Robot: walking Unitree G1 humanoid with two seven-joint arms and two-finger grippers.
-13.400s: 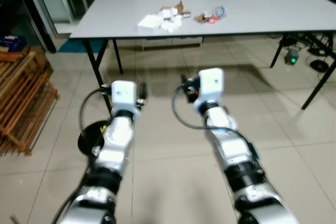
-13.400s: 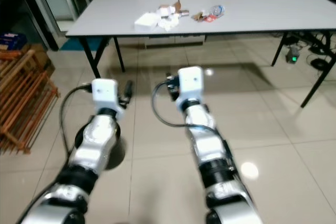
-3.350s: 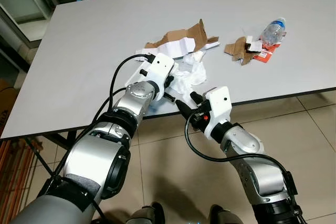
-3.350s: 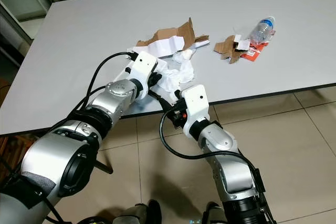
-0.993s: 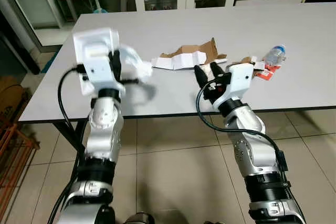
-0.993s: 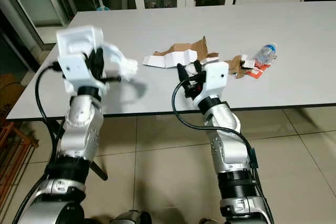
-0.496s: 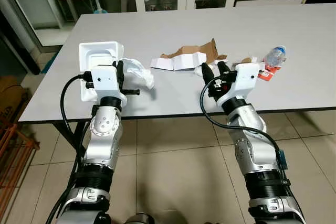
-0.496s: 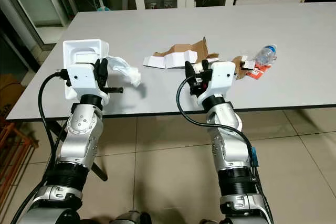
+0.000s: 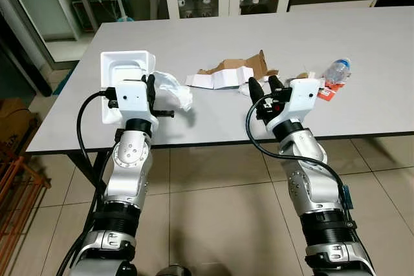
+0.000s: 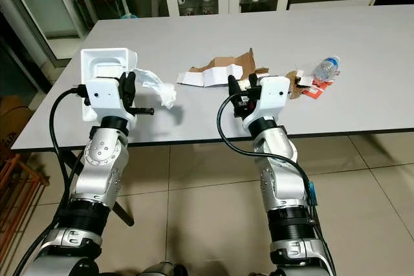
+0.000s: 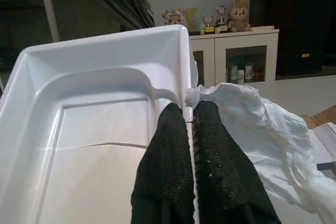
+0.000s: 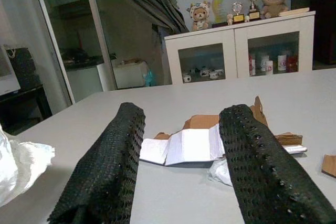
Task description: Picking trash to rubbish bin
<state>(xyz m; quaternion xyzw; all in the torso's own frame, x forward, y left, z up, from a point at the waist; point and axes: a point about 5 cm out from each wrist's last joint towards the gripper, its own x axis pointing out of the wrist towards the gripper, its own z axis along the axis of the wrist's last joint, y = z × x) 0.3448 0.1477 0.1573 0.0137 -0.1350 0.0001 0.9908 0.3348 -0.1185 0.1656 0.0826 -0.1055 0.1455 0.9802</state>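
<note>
Left gripper (image 11: 188,129) clamped on white foam tray (image 9: 123,72) plus crumpled plastic (image 9: 173,90), held above the table (image 9: 194,43) edge.
Right gripper (image 12: 184,161) wide, unloaded, near cardboard scrap (image 9: 236,69); bottle (image 9: 336,69) looks untouched.

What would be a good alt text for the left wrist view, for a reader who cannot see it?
The left end effector, its two black fingers shut, pinches the rim of a white foam tray together with crumpled white paper. Behind stands a white cabinet.

left claw (image 11: 188,129) raised, clamped | right claw (image 12: 184,145) raised, spread
</note>
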